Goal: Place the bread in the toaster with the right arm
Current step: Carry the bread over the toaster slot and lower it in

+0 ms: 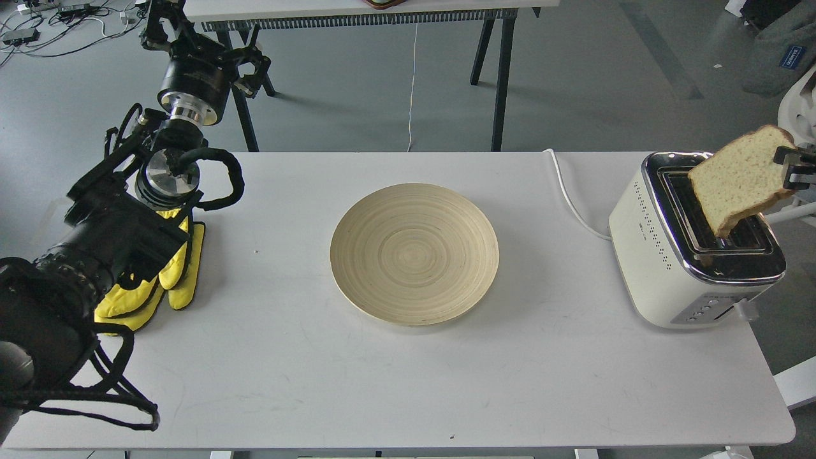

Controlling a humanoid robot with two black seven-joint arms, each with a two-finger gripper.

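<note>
A slice of bread (739, 178) is held tilted over the toaster (669, 255), its lower edge still above the slots, while its rounded, crusted top points up and to the right. The slice is pinched at its upper right edge by the right gripper (789, 167), of which only the black fingertips are seen at the frame's edge. The cream-white toaster is placed at the right end of the white table (446, 382), its chrome top open to view and a white cord (570, 204) trailed away from it to the left. A pale wooden plate (414, 254) is set at the table's centre, well apart from the toaster. At far left, yellow gloves (172, 274) are partly covered by the left arm, whose gripper (159, 29) is raised beyond the table's far edge; its fingers are spread.
</note>
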